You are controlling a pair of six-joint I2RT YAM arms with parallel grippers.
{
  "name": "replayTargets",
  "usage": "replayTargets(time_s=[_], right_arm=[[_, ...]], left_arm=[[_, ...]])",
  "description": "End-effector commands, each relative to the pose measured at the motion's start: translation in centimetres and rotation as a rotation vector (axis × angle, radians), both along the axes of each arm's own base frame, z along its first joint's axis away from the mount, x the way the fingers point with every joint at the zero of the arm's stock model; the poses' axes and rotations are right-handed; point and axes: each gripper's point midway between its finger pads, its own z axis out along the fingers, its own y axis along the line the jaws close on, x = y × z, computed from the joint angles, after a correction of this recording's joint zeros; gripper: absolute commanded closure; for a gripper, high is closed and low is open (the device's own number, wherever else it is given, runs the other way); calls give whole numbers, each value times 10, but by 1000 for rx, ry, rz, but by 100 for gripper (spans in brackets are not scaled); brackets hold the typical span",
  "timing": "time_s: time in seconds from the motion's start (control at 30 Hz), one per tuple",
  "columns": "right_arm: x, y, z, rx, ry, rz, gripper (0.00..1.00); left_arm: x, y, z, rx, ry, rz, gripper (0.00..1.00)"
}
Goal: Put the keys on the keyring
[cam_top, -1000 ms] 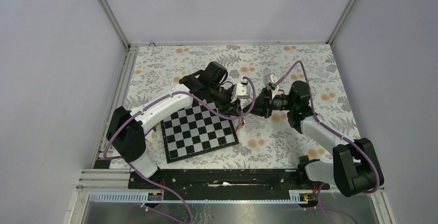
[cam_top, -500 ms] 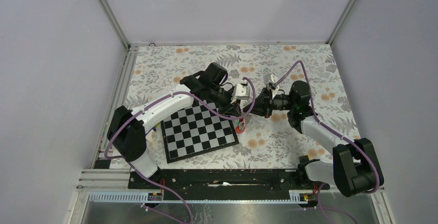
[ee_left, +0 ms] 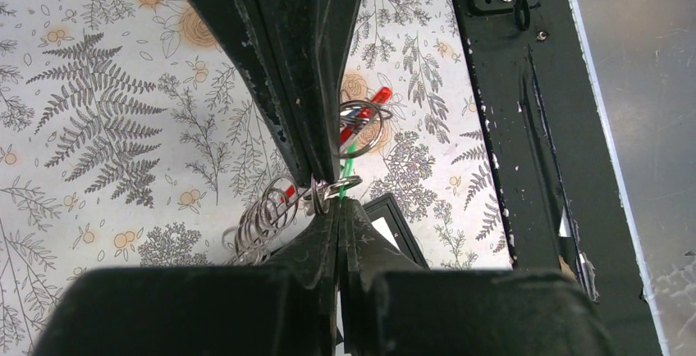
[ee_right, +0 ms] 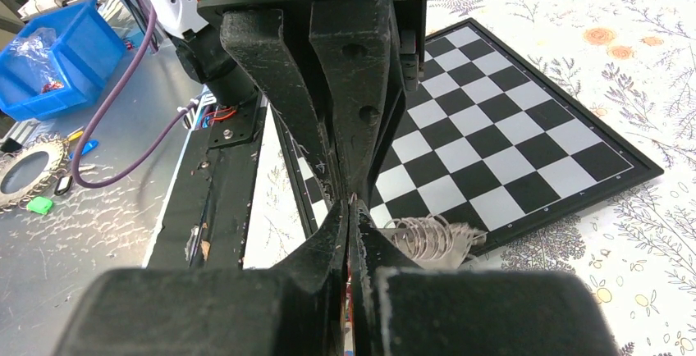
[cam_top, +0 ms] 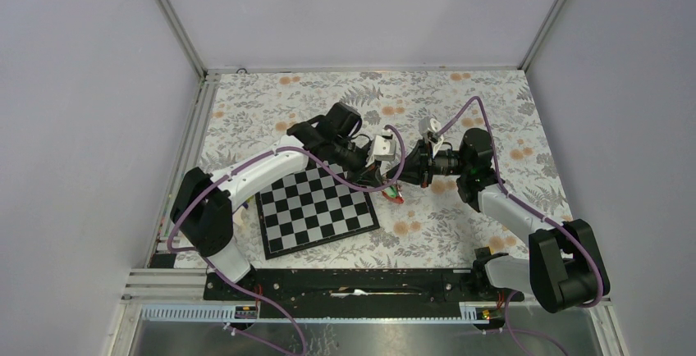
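My two grippers meet tip to tip just right of the chessboard [cam_top: 316,208]. The left gripper [ee_left: 335,204] is shut, with a small metal ring [ee_left: 343,185] pinched at its tips. A green strand [ee_left: 351,156] and a red-headed key [ee_left: 378,97] on a larger ring hang beside it; in the top view they are a red and green speck [cam_top: 395,195]. The right gripper [ee_right: 351,207] is shut, with a sliver of the red keyring [ee_right: 346,315] between its fingers. A coil of metal rings [ee_right: 427,237] dangles below the tips.
The chessboard's corner [ee_left: 394,223] lies right under the grippers. The black base rail [cam_top: 353,282] runs along the near edge. A blue bin [ee_right: 49,61] and loose bits sit on the metal shelf beyond the rail.
The left gripper has shut on the small ring. The red and green bundle has shifted right, off the chessboard's edge. The right arm has stayed put.
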Motion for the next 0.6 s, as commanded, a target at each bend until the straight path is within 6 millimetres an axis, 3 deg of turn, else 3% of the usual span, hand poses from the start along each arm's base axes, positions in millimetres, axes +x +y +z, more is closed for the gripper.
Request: replayTargets(time_s=[0.0, 0.4, 0.57], right_arm=[[4, 1, 22, 26, -106, 18, 100], [6, 0, 20, 24, -104, 16, 100], [6, 0, 20, 21, -110, 11, 100]], left_arm=[[-6, -5, 5, -43, 3, -41, 100], [-5, -3, 3, -28, -12, -28, 100], [-1, -2, 9, -30, -27, 2, 85]])
